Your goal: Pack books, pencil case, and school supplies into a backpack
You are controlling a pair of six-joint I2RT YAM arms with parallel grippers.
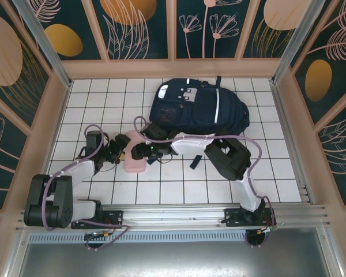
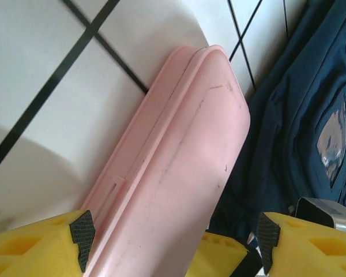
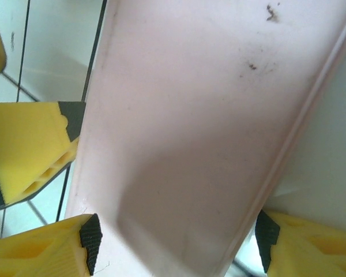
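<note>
From where I stand, a flat pink plastic pencil case (image 1: 132,157) is on the white tiled table (image 1: 179,184), close to the large navy-blue fabric backpack (image 1: 199,107) and at about 7 o'clock of it. The right gripper (image 3: 176,245) reaches in from 3 o'clock, its pads spread around the case's two long edges. The left gripper (image 2: 173,242), at 9 o'clock, stands spread around the case, with one pad touching it and the other clear.
</note>
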